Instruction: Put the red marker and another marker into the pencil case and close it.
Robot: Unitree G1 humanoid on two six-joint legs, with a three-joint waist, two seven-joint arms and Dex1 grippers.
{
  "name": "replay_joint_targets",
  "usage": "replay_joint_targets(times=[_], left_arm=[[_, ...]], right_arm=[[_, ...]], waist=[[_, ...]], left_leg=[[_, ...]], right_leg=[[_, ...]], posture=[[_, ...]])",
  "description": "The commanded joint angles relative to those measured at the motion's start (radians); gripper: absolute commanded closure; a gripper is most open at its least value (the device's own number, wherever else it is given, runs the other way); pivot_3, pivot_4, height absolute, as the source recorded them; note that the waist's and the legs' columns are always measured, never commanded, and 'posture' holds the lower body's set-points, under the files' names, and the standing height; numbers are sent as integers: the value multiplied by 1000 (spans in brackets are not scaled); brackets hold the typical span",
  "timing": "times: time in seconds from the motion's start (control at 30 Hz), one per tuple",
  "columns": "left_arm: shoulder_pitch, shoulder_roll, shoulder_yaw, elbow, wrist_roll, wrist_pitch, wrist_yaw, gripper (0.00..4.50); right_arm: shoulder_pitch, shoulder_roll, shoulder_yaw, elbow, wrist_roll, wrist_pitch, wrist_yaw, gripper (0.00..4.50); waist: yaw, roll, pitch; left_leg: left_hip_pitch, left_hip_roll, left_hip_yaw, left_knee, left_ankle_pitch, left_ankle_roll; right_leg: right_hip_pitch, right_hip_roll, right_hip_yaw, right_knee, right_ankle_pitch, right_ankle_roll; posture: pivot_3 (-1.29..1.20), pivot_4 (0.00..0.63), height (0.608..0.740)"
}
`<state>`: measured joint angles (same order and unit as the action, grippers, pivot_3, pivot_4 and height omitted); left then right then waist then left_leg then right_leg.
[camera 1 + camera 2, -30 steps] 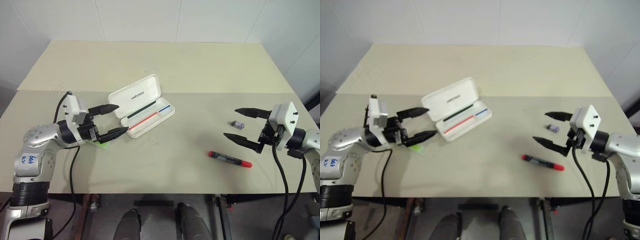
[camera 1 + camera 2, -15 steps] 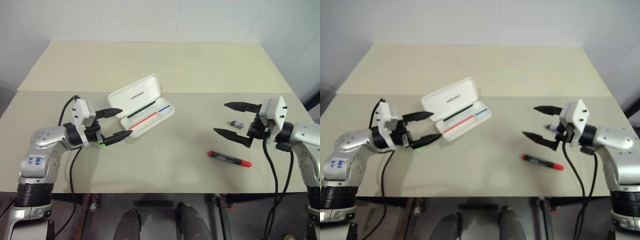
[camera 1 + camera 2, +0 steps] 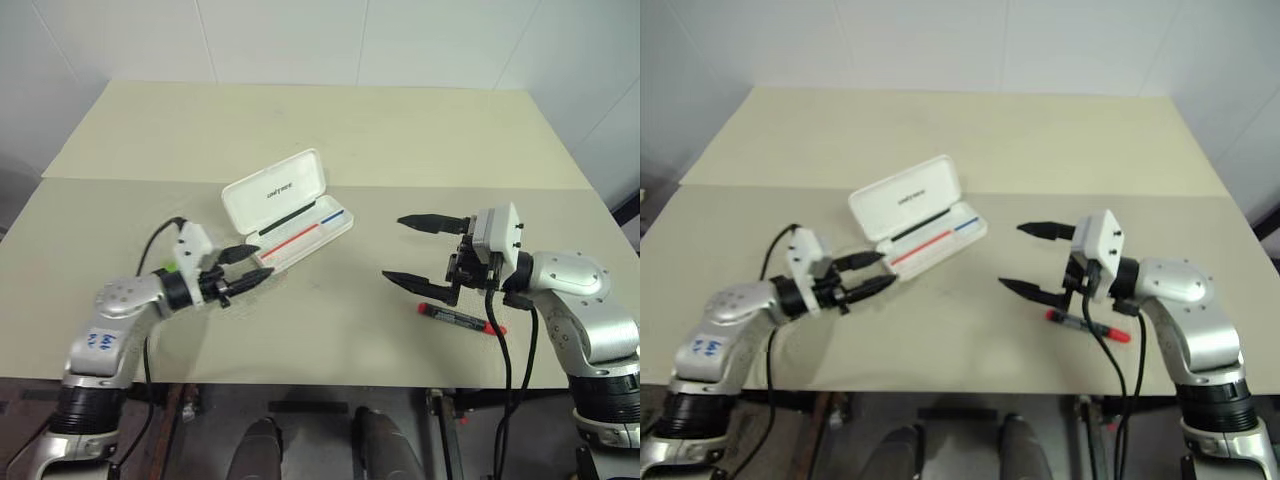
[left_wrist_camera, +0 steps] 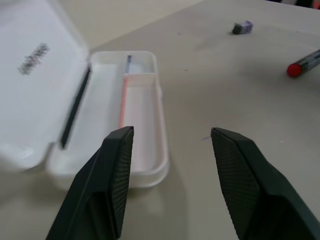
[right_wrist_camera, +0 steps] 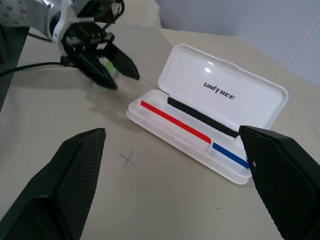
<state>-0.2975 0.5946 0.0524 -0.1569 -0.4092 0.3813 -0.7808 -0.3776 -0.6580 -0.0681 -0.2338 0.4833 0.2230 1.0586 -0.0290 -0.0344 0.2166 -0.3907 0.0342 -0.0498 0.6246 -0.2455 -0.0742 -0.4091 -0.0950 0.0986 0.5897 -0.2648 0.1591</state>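
Note:
The white pencil case (image 3: 272,190) lies open left of the table's middle, lid up, with a red and a blue stripe in its tray (image 5: 186,131). Just in front of its near end is my left gripper (image 3: 262,260), fingers apart with nothing between the tips. The lime-green marker (image 5: 102,86) lies on the table under those fingers, near their base. The red marker (image 3: 460,318) lies at the front right. My right gripper (image 3: 393,248) hangs wide open, its tips left of the marker and pointing toward the case.
A tiny grey-purple object (image 4: 242,27) lies on the table beyond the red marker. The cream table (image 3: 330,130) reaches back to a white wall. A pencilled cross (image 5: 128,159) marks the table between the two grippers.
The left gripper sank toward the table by the case's near end and its fingers drew closer together. My right gripper swung left, past the red marker, still wide open.

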Motion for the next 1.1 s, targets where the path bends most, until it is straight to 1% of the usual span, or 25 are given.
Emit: replay_joint_targets(times=[0.03, 0.23, 0.8, 1.1], left_arm=[[-17, -5, -7, -37, 29, 12, 39, 1973], [-106, -55, -89, 33, 108, 15, 84, 1973], [-190, -50, -155, 230, 212, -4, 6, 1973], [-218, -26, -181, 262, 242, 31, -43, 1973]], right_arm=[[-13, 13, 0, -29, 3, -17, -17, 0], [-7, 46, 5, -81, 3, -16, -66, 0], [24, 56, -4, -186, -5, -3, -184, 0], [26, 79, 9, -210, -12, -17, -232, 0]], waist=[[-4, 0, 0], [-1, 0, 0], [-1, 0, 0], [-4, 0, 0]], left_leg=[[0, 0, 0, 0, 0, 0], [0, 0, 0, 1, 0, 0], [0, 0, 0, 2, 0, 0], [0, 0, 0, 2, 0, 0]], right_leg=[[0, 0, 0, 0, 0, 0], [0, 0, 0, 1, 0, 0], [0, 0, 0, 1, 0, 0], [0, 0, 0, 1, 0, 0]], posture=[[0, 150, 740], [0, 150, 740], [0, 150, 740], [0, 150, 740]])
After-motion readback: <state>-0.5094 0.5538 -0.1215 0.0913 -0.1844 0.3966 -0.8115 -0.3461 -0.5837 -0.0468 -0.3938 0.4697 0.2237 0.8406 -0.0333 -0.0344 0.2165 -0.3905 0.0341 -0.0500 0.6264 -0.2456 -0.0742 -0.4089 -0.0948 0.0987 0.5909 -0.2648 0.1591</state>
